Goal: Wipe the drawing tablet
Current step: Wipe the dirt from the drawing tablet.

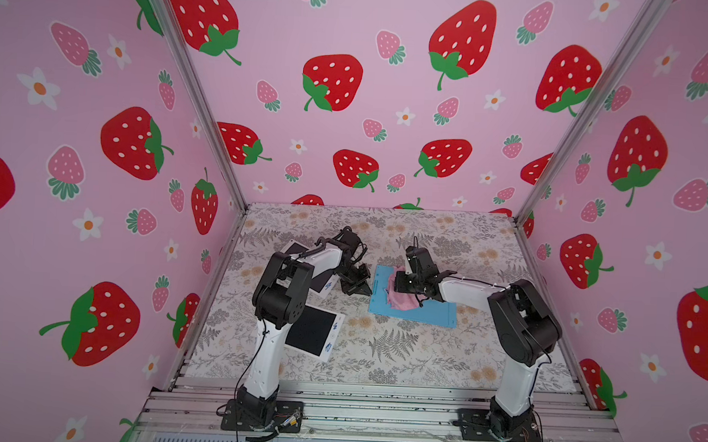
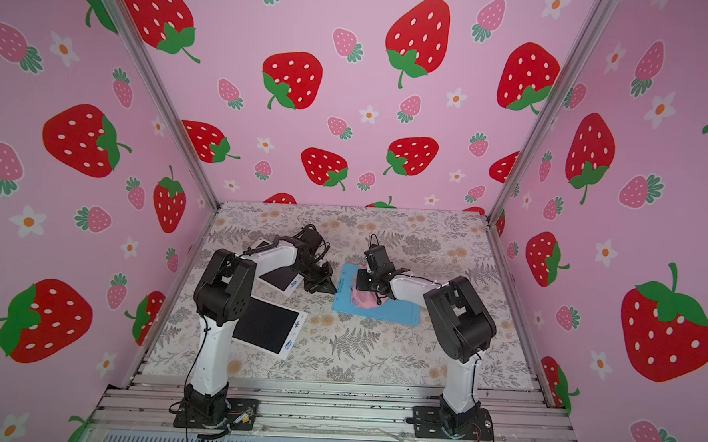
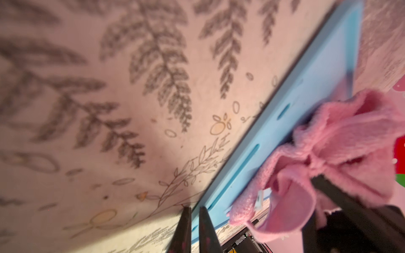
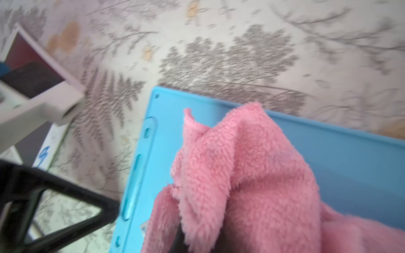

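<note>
So the drawing tablet [image 1: 418,312] is a flat light-blue slab lying on the floral table [image 1: 399,357], right of center, sitting a bit skewed rather than square to the table edge. It's got long slots and small cutouts running down one short side [image 4: 135,175]. A fluffy pink cloth [image 4: 241,175] is bunched up in a heap on top of it, covering the end nearest those slots [image 2: 360,299].

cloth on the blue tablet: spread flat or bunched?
Bunched. The pink cloth rises in crumpled folds on the blue tablet, gathered at the right gripper, covering only part of it in both top views.
</note>
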